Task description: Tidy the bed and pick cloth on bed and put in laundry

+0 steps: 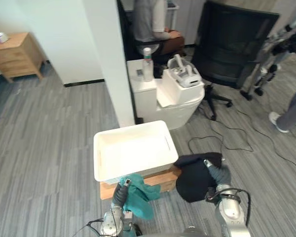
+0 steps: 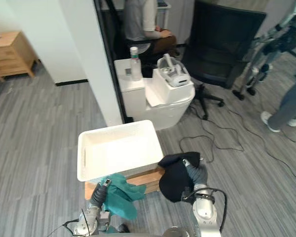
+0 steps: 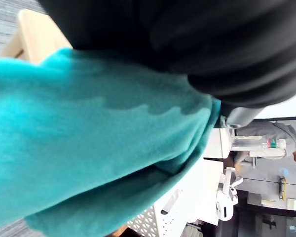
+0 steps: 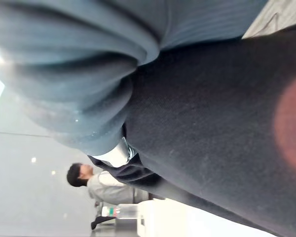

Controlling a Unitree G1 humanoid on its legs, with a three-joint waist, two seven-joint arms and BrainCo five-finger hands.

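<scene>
A wooden nightstand (image 1: 12, 54) stood far left on the grey plank floor (image 1: 49, 148). In the middle, a white laundry basket (image 1: 96, 155) sat on a low wooden stand (image 1: 163, 178).

At the basket's near edge, the left hand (image 1: 120, 191) held a teal cloth (image 1: 140, 197). The cloth hung below the rim, outside the basket. The hand's grip was closed on it.

Behind the basket stood a white toilet (image 1: 143, 98) with a bottle (image 1: 147, 64) on top, and a seated person (image 1: 150, 22) beyond it.

Just right of the basket, the right hand (image 1: 214, 173) held a black cloth (image 1: 195, 177), also outside the basket. Its grip was closed too.

A black office chair (image 1: 234, 44) stood at the upper right.
</scene>
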